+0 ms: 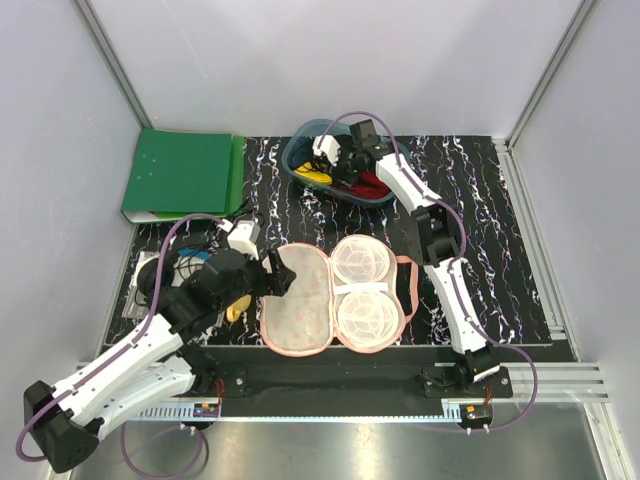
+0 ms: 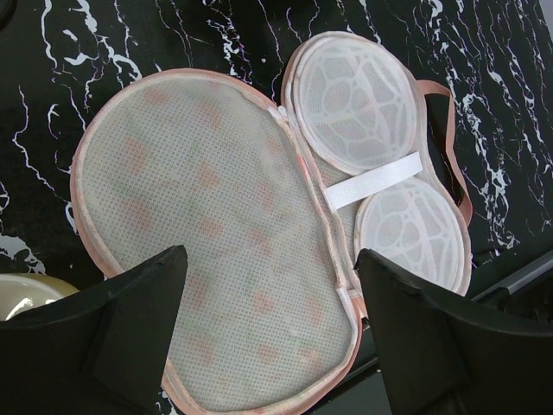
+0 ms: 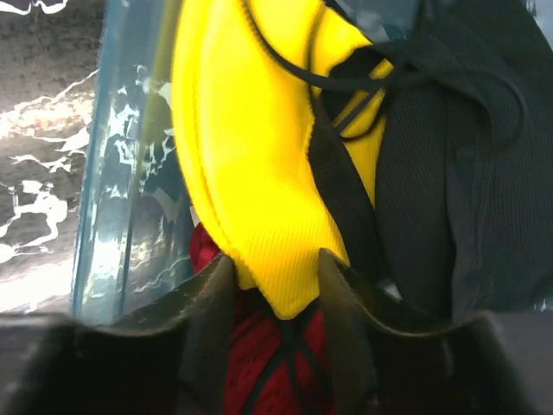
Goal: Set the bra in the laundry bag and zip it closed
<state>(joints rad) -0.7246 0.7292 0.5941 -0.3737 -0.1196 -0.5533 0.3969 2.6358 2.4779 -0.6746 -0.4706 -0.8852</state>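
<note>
Green ring binder [image 1: 180, 175]: lying flat, upper left of the top view, partly on the black, white-veined mat [image 1: 480, 230].
Blue-grey plastic tub [image 1: 296, 158]: upper centre, standing on the mat.
In the tub: red garment [image 1: 373, 184] at its right end; black garment [image 3: 449, 173], right side of the right wrist view.
Small yellowish item [image 1: 237, 309]: lower left, too hidden to identify.

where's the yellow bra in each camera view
top external: upper centre, the bra lies at the left end of the blue-grey tub.
left wrist: not in it.
right wrist: the bra fills the middle, its tip between the right gripper fingers.
shared landmark: the tub, its wall left of the bra in the right wrist view.
</note>
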